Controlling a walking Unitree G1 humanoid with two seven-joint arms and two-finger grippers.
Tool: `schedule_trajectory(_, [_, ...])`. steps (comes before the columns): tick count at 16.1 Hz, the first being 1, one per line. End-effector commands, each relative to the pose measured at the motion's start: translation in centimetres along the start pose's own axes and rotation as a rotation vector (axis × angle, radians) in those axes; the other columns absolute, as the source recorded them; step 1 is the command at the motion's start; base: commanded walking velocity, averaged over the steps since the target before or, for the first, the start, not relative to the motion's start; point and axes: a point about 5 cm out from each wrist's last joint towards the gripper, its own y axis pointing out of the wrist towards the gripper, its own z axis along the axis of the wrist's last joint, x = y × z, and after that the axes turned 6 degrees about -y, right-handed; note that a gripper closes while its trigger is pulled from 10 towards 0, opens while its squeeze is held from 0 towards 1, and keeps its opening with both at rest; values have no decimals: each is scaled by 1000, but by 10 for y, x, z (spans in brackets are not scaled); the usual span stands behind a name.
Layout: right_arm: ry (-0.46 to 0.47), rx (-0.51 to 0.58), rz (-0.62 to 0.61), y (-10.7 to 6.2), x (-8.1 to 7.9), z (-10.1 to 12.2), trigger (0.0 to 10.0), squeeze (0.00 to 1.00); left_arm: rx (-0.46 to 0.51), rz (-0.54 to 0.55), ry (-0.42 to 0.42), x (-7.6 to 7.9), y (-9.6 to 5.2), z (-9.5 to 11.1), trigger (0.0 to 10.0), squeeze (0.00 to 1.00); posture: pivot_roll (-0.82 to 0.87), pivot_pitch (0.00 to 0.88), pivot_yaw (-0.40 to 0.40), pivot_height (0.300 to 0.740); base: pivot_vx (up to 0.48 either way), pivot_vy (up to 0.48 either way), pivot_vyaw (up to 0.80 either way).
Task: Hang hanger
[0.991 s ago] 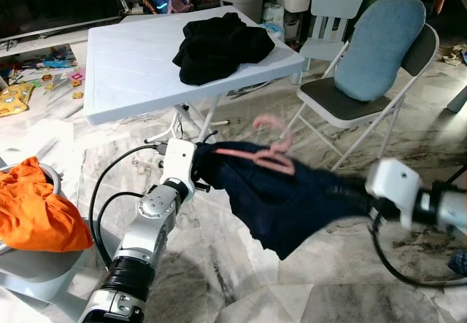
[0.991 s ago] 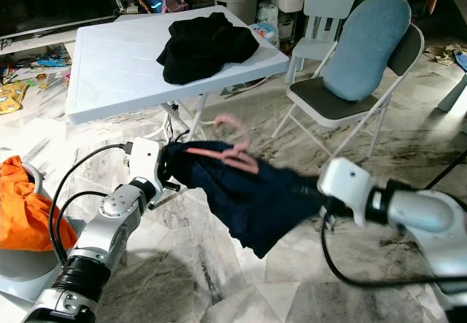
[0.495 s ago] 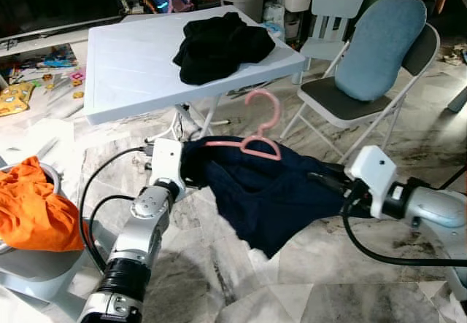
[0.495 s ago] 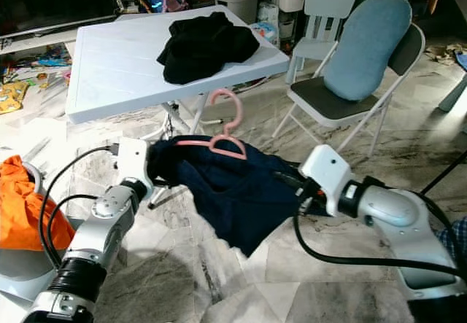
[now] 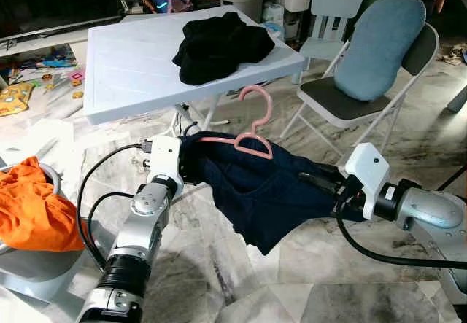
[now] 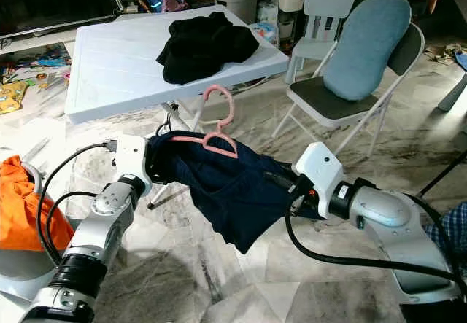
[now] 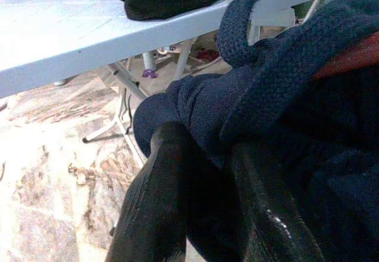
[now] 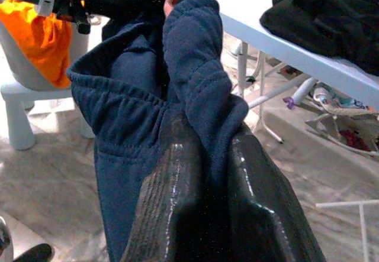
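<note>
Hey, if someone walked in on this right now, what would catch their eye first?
First, the navy garment on a pink hanger, stretched in mid-air between the left gripper and the right gripper, each shut on one end of the cloth. Behind it stands a white folding table with a black clothes pile on it. At the robot's far left an orange cloth glows.
</note>
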Motion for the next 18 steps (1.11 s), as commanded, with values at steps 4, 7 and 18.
schedule_trajectory(4, [-40,120,-3,5,-1,26,10000,0,-25,12,-5,7,1,1,10000,0,-193,0,63,740,0,0,0])
schedule_trajectory(7, [-40,124,11,10,-4,27,10000,0,-21,1,2,10,2,2,10000,0,-193,0,63,740,0,0,0])
schedule_trajectory(18, [-81,106,-46,25,-5,23,10000,0,-4,14,-44,9,1,10,0,0,-189,0,62,740,0,0,0])
